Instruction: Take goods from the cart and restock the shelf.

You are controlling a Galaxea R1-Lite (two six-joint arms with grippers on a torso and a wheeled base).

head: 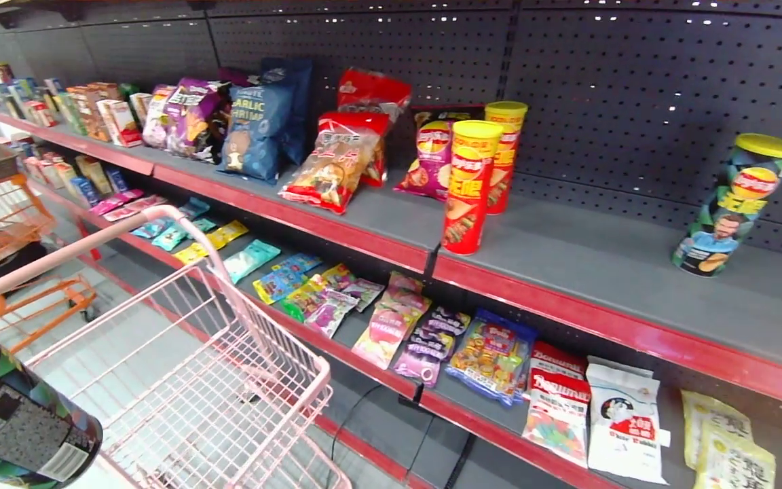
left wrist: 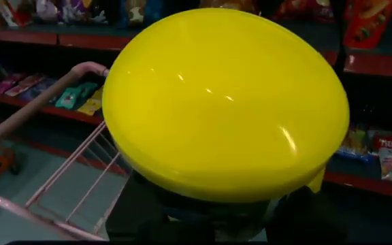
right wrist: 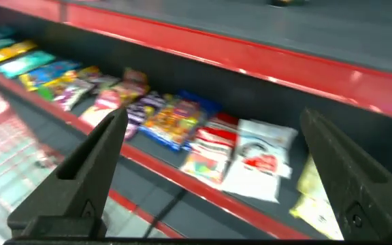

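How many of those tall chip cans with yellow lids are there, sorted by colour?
Red cans, upper shelf: 2
Green can, same shelf: 1
Green held can, beside the pink cart: 1
Total: 4

Right of the front red can (head: 467,190), bare upper shelf (head: 588,265) lay open as far as the green can (head: 734,204). Left of it, snack bags (head: 330,170) crowded the shelf.
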